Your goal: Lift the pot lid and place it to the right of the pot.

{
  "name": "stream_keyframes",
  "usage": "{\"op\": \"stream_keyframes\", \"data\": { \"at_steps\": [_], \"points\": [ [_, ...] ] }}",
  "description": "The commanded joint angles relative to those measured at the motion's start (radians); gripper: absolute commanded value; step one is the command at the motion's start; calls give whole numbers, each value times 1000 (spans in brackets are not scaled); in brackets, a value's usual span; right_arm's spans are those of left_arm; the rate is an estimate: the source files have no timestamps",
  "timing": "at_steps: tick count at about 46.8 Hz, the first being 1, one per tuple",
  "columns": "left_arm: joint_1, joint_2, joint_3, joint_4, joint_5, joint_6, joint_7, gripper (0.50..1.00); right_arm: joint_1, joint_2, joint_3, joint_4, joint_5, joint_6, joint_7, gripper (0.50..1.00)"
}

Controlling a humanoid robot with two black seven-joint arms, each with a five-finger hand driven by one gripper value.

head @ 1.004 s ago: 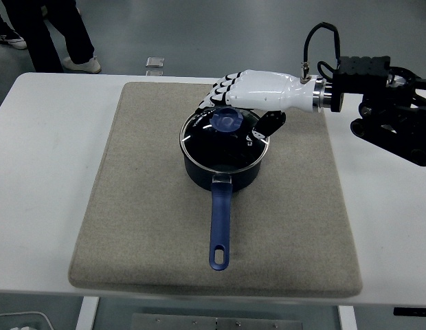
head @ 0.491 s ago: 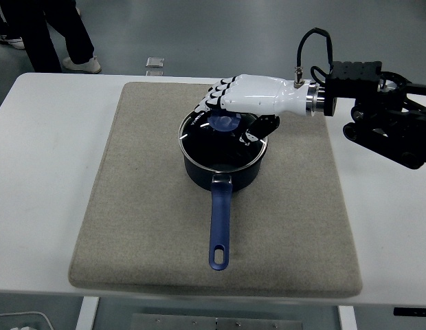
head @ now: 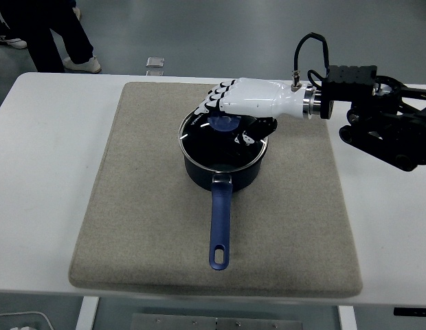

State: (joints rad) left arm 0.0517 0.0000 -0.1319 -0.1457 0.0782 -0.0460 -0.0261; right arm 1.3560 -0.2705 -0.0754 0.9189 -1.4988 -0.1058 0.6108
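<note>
Head view. Right hand (head: 244,103): white shell, palm down, reaching leftward from the right arm (head: 378,117); fingers (head: 214,102) curled over the blue knob (head: 222,122), firm grip not discernible. Pot lid (head: 223,141): glass, seated on the pot (head: 223,168). Pot: dark blue, mid-mat (head: 130,227), handle (head: 220,227) toward the near edge. Mat: grey, on white table (head: 48,172).

Pot on a mat at the middle of the surface

The mat (head: 130,227) lies on the surface (head: 41,172). The pot (head: 222,168) stands on the mat's far half with its lid (head: 216,141) on, handle (head: 220,227) pointing toward the near edge. The right hand (head: 244,103) is over the lid's far side, reaching in from the right.
</note>
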Motion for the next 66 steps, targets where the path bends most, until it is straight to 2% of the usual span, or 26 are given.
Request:
{"op": "stream_keyframes", "data": {
  "at_steps": [1, 16, 29, 33, 38, 46, 49, 51, 66],
  "points": [
    [-1, 0, 0, 0, 0, 0, 0, 1000, -2, 10, 0, -9, 2, 1, 0, 903],
    [0, 0, 0, 0, 0, 0, 0, 1000, -12, 27, 2, -37, 14, 15, 0, 901],
    [0, 0, 0, 0, 0, 0, 0, 1000, -11, 25, 3, -45, 19, 66, 0, 901],
    [0, 0, 0, 0, 0, 0, 0, 1000, -11, 27, 5, -45, 19, 67, 0, 887],
    [-1, 0, 0, 0, 0, 0, 0, 1000, -12, 27, 9, -43, 29, 66, 0, 832],
    [-1, 0, 0, 0, 0, 0, 0, 1000, -12, 27, 8, -45, 49, 89, 0, 830],
    [0, 0, 0, 0, 0, 0, 0, 1000, -12, 27, 12, -45, 49, 89, 0, 848],
    [0, 0, 0, 0, 0, 0, 0, 1000, -14, 28, 17, -45, 51, 83, 0, 925],
    [0, 0, 0, 0, 0, 0, 0, 1000, -12, 25, 12, -45, 131, 87, 0, 932]
  ]
}}
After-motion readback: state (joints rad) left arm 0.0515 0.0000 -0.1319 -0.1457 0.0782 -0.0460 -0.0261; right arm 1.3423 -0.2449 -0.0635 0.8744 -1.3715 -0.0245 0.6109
